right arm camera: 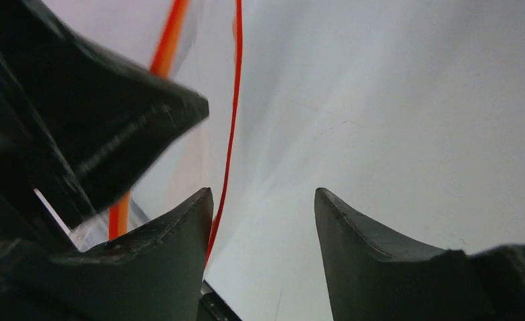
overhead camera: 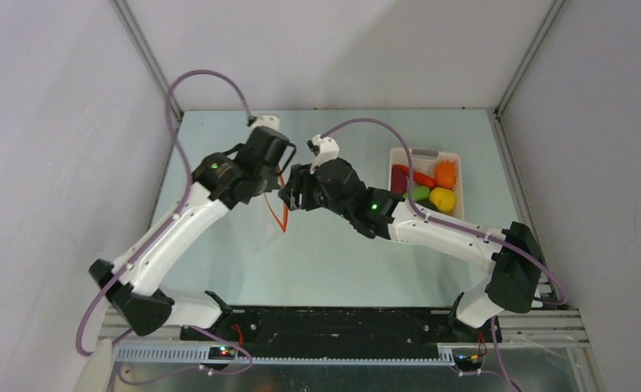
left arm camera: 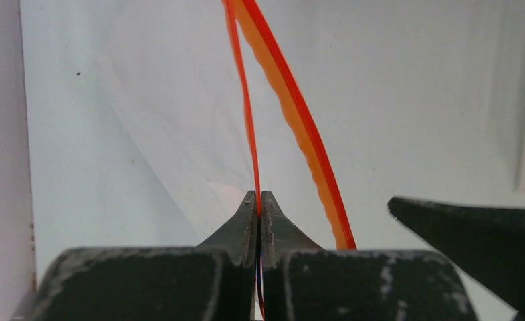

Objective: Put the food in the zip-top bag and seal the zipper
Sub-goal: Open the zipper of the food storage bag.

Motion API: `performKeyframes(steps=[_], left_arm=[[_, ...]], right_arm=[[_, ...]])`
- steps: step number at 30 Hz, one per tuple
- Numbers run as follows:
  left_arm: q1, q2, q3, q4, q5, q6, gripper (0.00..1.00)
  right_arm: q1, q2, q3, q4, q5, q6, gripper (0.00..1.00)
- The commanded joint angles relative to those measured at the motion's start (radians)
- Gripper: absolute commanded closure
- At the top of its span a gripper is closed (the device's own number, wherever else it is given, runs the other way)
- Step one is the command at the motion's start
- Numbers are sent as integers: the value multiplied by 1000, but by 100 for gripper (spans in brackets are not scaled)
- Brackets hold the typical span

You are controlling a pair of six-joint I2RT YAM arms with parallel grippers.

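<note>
The clear zip-top bag (overhead camera: 278, 214) hangs between my two grippers at mid-table. Its orange-red zipper (overhead camera: 283, 211) is parted into two lips. My left gripper (left arm camera: 259, 198) is shut on the thin lip (left arm camera: 246, 100); the wider lip (left arm camera: 298, 120) bows away to the right. My right gripper (right arm camera: 263, 197) is open, and a zipper lip (right arm camera: 233, 100) runs just beside its left finger (right arm camera: 179, 234), which seems to be inside the mouth. The food lies in the white basket (overhead camera: 456, 157): an orange (overhead camera: 445, 173), a yellow lemon (overhead camera: 442, 198), a green piece (overhead camera: 420, 193) and a red chili (overhead camera: 423, 178).
The basket stands at the right back of the pale table (overhead camera: 341, 261). Grey walls enclose the table at the back and on both sides. My right finger (left arm camera: 473, 234) shows in the left wrist view, close to the bag.
</note>
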Motion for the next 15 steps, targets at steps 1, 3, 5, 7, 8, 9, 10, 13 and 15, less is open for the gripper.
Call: performKeyframes(steps=[1, 3, 5, 7, 8, 9, 10, 13, 15], left_arm=[[-31, 55, 32, -34, 10, 110, 100], [-37, 50, 5, -5, 59, 123, 100], [-44, 32, -26, 33, 113, 143, 100], [-51, 10, -51, 66, 148, 158, 100], [-52, -6, -60, 85, 160, 162, 100], [-53, -12, -76, 99, 162, 165, 100], [-52, -24, -83, 103, 160, 167, 100], [-53, -32, -96, 114, 148, 165, 100], [-53, -33, -97, 115, 127, 151, 100]], right_arm=[[-53, -21, 6, -31, 39, 39, 37], [-72, -12, 6, -37, 35, 43, 36], [-85, 10, 6, -26, 10, 39, 36], [-98, 34, 6, -21, -28, 54, 36], [-104, 47, 6, -22, -37, 67, 37], [-107, 53, 6, -23, -49, 75, 38], [-108, 61, -2, -17, -55, 85, 41], [-108, 68, -28, 10, -70, 109, 43], [-108, 73, -43, 18, -72, 126, 47]])
